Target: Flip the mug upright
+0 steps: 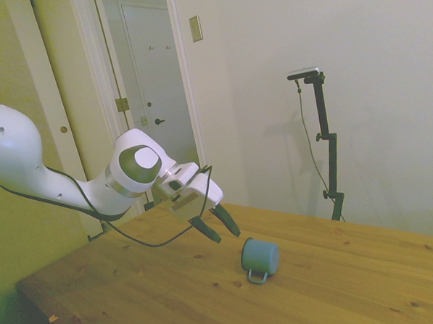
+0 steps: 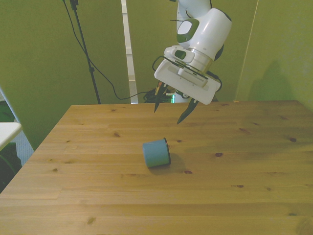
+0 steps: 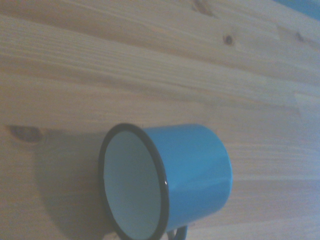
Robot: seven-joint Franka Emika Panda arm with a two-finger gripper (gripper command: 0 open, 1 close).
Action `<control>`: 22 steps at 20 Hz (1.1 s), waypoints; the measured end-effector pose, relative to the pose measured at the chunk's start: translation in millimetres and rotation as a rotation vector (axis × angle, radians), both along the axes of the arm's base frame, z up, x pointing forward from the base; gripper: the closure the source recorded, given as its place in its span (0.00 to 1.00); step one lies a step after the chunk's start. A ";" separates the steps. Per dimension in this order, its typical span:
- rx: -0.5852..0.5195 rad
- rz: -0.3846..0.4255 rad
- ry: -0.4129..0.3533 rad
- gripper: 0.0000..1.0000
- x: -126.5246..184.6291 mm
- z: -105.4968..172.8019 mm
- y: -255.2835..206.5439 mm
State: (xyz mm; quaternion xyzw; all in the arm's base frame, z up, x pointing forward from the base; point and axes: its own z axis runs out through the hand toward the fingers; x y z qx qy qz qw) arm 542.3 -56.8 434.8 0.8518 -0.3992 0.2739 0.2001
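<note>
Mug: the mug (image 1: 260, 256) lies on its side on the wooden planks, not yet upright, and it is the task's one object.
Worktop: the worktop (image 2: 244, 161) carries the mug roughly at its middle; nothing else rests near it.
Arm: the white arm (image 1: 28, 164) reaches in over the worktop and slants down toward the mug.
Pincer: the pincer (image 1: 215, 226) hangs above the boards, its two dark fingers spread wide apart with nothing between them; it is near the mug but clear of it.
Mug's mouth: in the wrist view the dark-rimmed opening (image 3: 132, 185) faces back toward the pincer and shows a pale inside.
Handle: the thin handle (image 1: 257, 277) sits low, by the boards; whether it touches them I cannot tell.
Risk, rolling: the round wall may roll if one finger lands first and nudges it.
Risk, slipping: the smooth, curved side could squirt out of a shallow pinch.
Risk, tipping: a grip far from the rim may leave the mug tilted when released, so it topples again.
</note>
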 end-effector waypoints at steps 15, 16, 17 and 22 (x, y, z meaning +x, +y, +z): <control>-0.345 -0.106 -0.052 0.00 32.1 -74.2 13.9; -0.362 -0.114 -0.056 0.00 34.0 -75.3 11.7; -0.377 -0.122 -0.058 0.00 35.7 -77.1 9.7; -0.431 -0.153 -0.066 0.00 48.4 -87.8 -0.9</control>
